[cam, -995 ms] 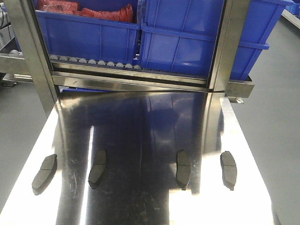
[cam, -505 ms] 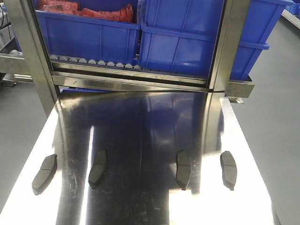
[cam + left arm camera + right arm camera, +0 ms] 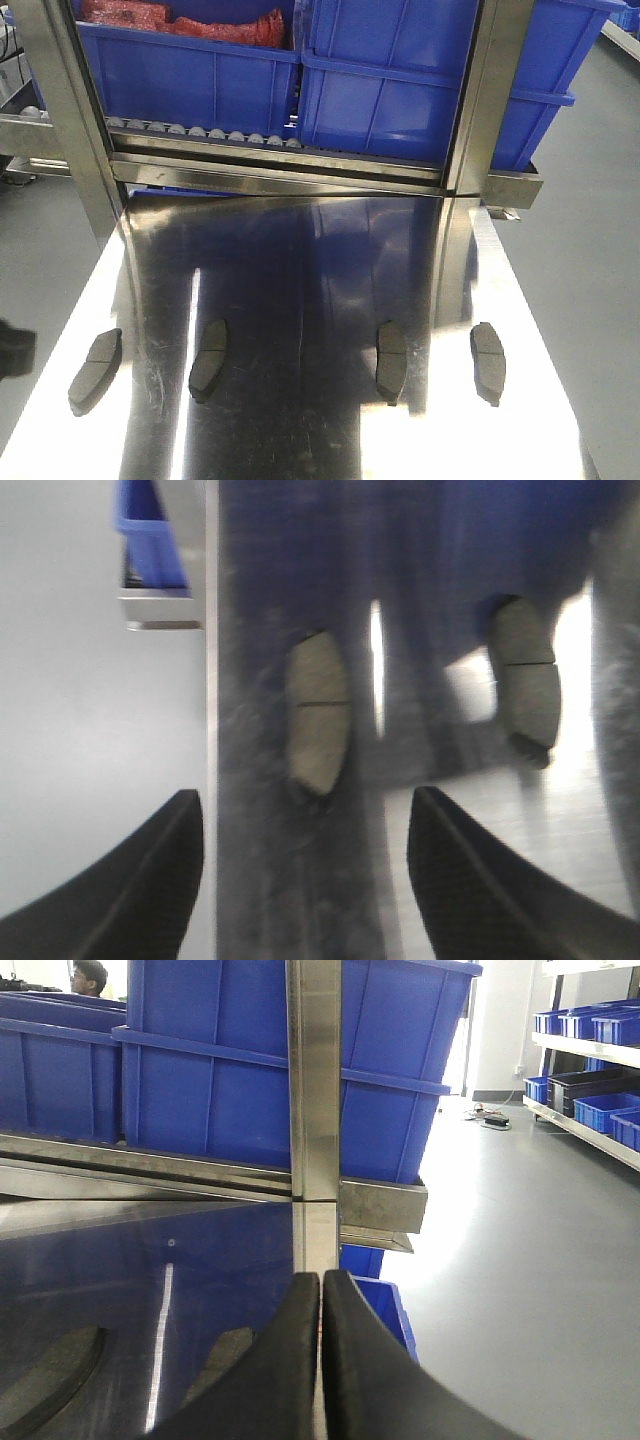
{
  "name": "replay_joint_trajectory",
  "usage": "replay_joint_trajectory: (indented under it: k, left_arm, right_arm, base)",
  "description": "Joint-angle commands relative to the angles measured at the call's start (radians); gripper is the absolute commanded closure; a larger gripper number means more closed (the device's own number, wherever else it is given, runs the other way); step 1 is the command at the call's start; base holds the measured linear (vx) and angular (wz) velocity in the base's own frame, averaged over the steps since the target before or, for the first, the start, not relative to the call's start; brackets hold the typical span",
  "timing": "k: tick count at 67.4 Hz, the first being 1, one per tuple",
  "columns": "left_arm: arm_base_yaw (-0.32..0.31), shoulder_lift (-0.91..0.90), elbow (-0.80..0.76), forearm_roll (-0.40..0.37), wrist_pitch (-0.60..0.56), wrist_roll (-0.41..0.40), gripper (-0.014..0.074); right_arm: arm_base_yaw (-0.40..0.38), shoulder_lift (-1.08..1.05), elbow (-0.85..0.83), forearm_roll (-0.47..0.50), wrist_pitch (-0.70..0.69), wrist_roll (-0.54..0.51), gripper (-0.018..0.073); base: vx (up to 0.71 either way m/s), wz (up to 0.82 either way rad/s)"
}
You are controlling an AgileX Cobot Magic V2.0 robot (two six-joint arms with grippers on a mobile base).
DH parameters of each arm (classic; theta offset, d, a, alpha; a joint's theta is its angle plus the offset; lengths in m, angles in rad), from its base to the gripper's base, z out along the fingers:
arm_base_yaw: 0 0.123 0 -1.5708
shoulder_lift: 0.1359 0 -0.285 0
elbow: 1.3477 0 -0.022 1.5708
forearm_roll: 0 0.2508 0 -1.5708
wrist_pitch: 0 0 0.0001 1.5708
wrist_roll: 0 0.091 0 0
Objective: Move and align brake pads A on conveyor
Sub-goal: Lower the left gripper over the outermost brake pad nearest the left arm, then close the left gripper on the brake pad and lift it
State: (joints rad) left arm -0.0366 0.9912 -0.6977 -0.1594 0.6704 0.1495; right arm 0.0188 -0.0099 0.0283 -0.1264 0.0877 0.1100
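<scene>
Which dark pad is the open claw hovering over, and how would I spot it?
Find the shiny steel table by the blue bins. Of the four in a row across it, it's the leftmost brake pad, nearest the table's left edge and slanted most, beneath the left claw.

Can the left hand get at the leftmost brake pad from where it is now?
Probably yes. The left hand is open, and the leftmost brake pad lies flat on the steel table just ahead of it, with nothing in between. The next pad sits apart to the right.
</scene>
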Motion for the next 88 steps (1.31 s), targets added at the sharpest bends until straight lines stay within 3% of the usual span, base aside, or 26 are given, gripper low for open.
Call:
replay_joint_trajectory:
  k: [1, 16, 25, 35, 60, 72, 88]
  left_arm:
    - [-0.036, 0.1, -0.105, -0.05, -0.018, 0.017, 0.0153]
    - [-0.122, 0.37, -0.248, -0.039, 0.018, -0.008, 0.0153]
    - [-0.124, 0.49, -0.314, 0.033, 0.029, -0.144, 0.0153]
    - [-0.124, 0.577, -0.35, 0.072, 0.064, -0.166, 0.0153]
    - [-0.123, 0.653, -0.354, 0.087, 0.032, -0.171, 0.0153]
    - [-0.119, 0.661, -0.368, 0.139, 0.024, -0.25, 0.0153]
    - [-0.119, 0.688, -0.375, 0.159, 0.04, -0.253, 0.0153]
  right_arm:
    - [-0.008, -0.013, 0.011, -0.004, -0.067, -0.008, 0.0571]
    - [-0.008, -0.013, 0.011, -0.004, -0.067, -0.008, 0.0571]
    - [-0.008, -0.013, 0.011, -0.004, -0.067, -0.008, 0.0571]
    - [-0.008, -0.013, 0.011, -0.004, -0.067, -0.008, 0.0571]
    - [-0.008, -0.013, 0.011, -0.004, -0.067, -0.008, 0.0571]
    - [-0.008, -0.013, 0.011, -0.004, -0.067, -0.008, 0.0571]
    - [-0.008, -0.013, 0.011, -0.004, -0.067, -0.008, 0.0571]
  base:
    - [0.0, 0.0]
    - [0.0, 0.0]
    - [0.0, 0.0]
    - [0.0, 0.0]
    - [0.0, 0.0]
    - [0.0, 0.0]
    - [0.0, 0.0]
